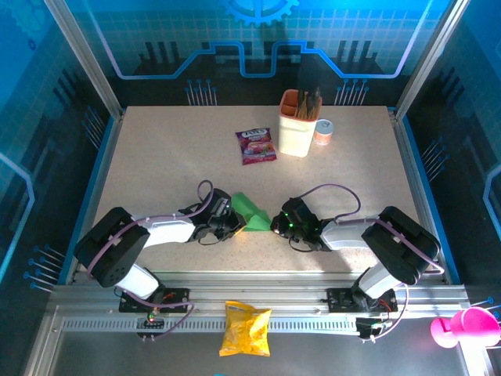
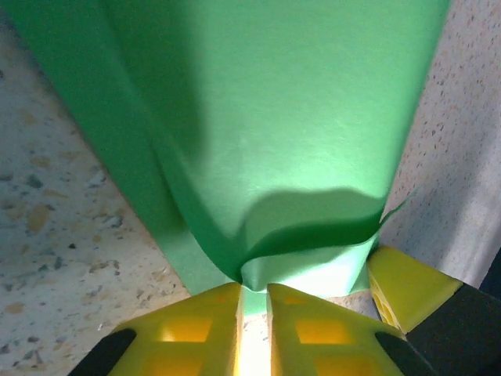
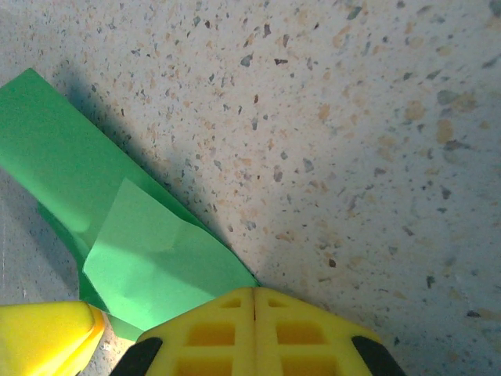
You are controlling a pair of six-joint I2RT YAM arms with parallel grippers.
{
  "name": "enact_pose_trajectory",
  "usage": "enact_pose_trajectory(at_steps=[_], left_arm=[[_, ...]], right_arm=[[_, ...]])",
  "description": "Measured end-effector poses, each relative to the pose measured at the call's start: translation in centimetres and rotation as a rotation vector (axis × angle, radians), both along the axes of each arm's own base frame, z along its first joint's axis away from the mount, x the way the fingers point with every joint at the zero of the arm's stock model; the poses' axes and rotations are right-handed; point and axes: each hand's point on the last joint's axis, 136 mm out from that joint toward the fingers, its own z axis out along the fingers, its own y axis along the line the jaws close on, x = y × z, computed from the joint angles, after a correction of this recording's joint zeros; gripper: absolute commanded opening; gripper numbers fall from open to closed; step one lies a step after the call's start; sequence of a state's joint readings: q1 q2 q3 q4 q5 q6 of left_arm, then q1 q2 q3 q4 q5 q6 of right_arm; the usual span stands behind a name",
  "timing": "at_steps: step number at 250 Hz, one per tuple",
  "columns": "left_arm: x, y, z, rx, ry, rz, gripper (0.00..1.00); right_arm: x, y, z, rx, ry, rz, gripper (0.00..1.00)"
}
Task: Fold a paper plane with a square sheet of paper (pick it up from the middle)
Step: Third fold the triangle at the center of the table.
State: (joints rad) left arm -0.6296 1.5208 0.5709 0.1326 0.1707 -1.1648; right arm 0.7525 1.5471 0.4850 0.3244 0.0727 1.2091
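The left gripper (image 2: 253, 291) has its yellow fingers drawn close together, closing on a bunched edge of the folded sheet of green paper (image 2: 274, 133), which fans away toward 12 o'clock in the left wrist view. The right gripper (image 3: 254, 296) has its fingers pressed together with nothing visible between them, its tip at the paper's near corner. From above, the paper lies between the two grippers, near the middle of the table (image 1: 156, 157). A purple sachet (image 1: 256, 146) lies at 12 o'clock from the paper, and a cream holder (image 1: 298, 123) stands at 1 o'clock.
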Motion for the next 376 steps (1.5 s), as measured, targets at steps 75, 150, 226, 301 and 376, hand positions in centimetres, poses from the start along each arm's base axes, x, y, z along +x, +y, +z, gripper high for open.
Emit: enact_pose_trajectory(at_steps=[75, 150, 226, 301, 376], left_arm=[[0.1, 0.1, 1.3, -0.003, -0.039, -0.011, 0.00], [-0.3, 0.4, 2.1, -0.003, -0.041, -0.011, 0.00], [-0.4, 0.5, 2.0, 0.003, -0.034, -0.011, 0.00], [-0.5, 0.6, 1.9, 0.012, -0.039, -0.024, 0.00], [-0.5, 0.9, 2.4, 0.013, -0.037, -0.017, 0.00]], right_arm=[[0.0, 0.1, 0.2, -0.024, 0.002, 0.025, 0.00], [0.2, 1.1, 4.2, -0.112, -0.065, 0.200, 0.04], [1.3, 4.3, 6.1, -0.084, -0.123, 0.349, 0.00], [1.0, 7.3, 0.4, -0.075, -0.011, 0.441, 0.00], [0.8, 7.7, 1.5, -0.020, -0.022, 0.473, 0.12]])
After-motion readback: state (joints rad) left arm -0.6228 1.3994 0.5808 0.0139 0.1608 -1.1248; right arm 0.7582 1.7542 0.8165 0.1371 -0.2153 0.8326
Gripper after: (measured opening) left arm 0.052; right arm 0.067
